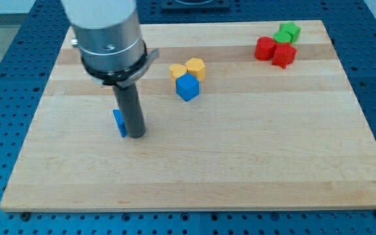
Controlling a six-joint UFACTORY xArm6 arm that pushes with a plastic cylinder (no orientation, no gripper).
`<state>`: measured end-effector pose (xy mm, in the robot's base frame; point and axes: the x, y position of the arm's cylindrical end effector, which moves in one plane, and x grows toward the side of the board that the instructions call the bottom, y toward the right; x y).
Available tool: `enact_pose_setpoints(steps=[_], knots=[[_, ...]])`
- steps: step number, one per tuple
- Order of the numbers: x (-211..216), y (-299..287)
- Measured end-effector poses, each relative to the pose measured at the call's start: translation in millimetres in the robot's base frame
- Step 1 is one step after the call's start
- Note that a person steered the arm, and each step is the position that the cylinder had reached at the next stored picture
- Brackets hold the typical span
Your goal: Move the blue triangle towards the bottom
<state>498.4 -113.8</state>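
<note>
While the rod stands upright over the wooden board (240,170), my tip (136,136) sits down on the surface at the view's left-centre, nothing gripped since it's just a bare rod with no jaws to open or close. Blue triangle (119,122) is right at the tip's left side in the view, touching or nearly touching the rod, can't tell which; part of it is hidden behind the rod, so the shape reads only roughly as a wedge. Up and to the right of the tip, well apart from it, a tight cluster: blue cube (187,87) at the bottom of that group, a yellow block (178,70) at its upper left and an orange-yellow block (196,68) at its upper right, all three touching or just beside each other; exact shapes of the two yellow ones unclear. Much further right and up from the tip, near the board's top right corner, another cluster: two red blocks (264,48) (284,55) side by side, and two green blocks (289,31) (282,38) just above them, packed close together. Metal cylinder housing (108,36) of the arm fills the view's top left above the rod. Blue perforated table (5,78) surrounds the board.
</note>
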Motion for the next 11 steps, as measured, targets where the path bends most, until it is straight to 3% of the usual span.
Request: enact_pose_setpoints(steps=[3,6,7,9,10,11], knots=[[-52.8,23.9],[-52.8,-20.3],[-46.3,-20.6],[10.2,-20.6],[7.0,-18.4],[0.6,28.4]])
